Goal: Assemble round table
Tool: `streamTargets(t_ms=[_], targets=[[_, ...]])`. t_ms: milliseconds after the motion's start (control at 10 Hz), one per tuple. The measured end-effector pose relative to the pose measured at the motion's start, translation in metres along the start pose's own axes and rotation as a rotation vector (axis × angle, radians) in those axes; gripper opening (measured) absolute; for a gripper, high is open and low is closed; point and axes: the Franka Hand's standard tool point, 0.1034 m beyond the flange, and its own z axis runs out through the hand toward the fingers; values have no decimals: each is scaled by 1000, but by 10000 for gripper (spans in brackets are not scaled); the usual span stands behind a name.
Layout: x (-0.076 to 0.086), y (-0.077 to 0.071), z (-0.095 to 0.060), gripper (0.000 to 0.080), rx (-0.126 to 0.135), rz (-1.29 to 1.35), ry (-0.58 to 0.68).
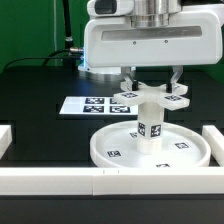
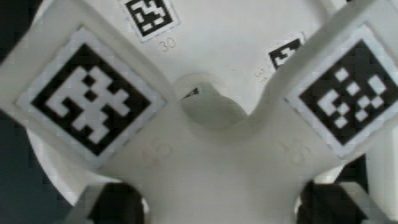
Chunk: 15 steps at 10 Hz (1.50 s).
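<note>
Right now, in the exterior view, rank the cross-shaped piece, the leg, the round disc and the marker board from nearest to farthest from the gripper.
1. Cross-shaped piece, between the fingers of the gripper.
2. Leg, upright directly beneath.
3. Round disc, under the leg.
4. Marker board, flat toward the exterior view's left. Its near end makes 3 and 4 hard to separate.

White boxy gripper (image 1: 150,88) housing with rounded corners, wide and flat-faced. Metallic grey ribbed wrist flange above. Blue glow at housing's lower edge on exterior view's left. Two slim pale fingers (image 1: 127,84) beneath. Fingertips (image 2: 111,203) dark, rounded, rubbery-looking in wrist view. Black cables behind arm. No readable lettering on the housing.
</note>
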Motion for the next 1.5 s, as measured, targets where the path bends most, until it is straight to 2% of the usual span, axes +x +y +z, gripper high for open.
streamTargets(t_ms=[600, 800, 900, 1000, 1100, 1400, 1500], targets=[[-1, -6, 0, 432, 12, 512, -1], [0, -6, -1, 432, 17, 565, 0], [0, -5, -2, 504, 23, 578, -2], [0, -4, -4, 504, 23, 559, -3], [1, -4, -11, 624, 27, 547, -2], [0, -5, -37, 644, 41, 524, -12], [0, -7, -38, 649, 42, 521, -11]])
